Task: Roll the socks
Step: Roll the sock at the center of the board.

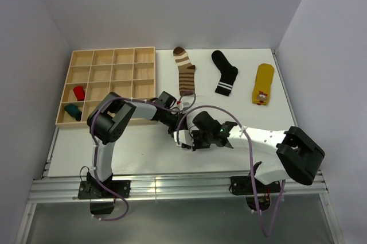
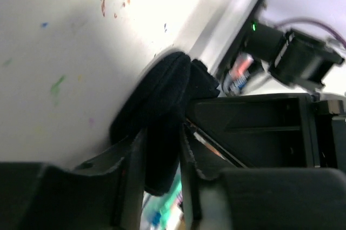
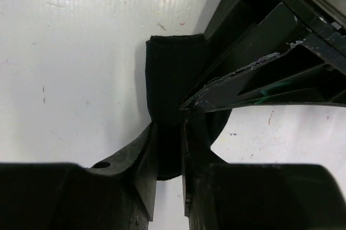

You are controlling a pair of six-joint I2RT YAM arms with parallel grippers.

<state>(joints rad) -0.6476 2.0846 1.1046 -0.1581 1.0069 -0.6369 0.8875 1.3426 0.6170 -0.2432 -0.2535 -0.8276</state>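
Right wrist view, we see right gripper (image 3: 168, 130) pinching black sock (image 3: 173, 67), left gripper (image 2: 160, 139) around it too, grip unclear.

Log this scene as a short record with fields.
Handled: plain black sock, between both grippers
Right gripper: shut on that sock
Left gripper: sock between its fingers, grip unclear
Flat, far side: brown-and-cream striped sock, black sock with white cuff stripes, yellow sock
Wooden tray: red bundle and teal bundle in left-column compartments
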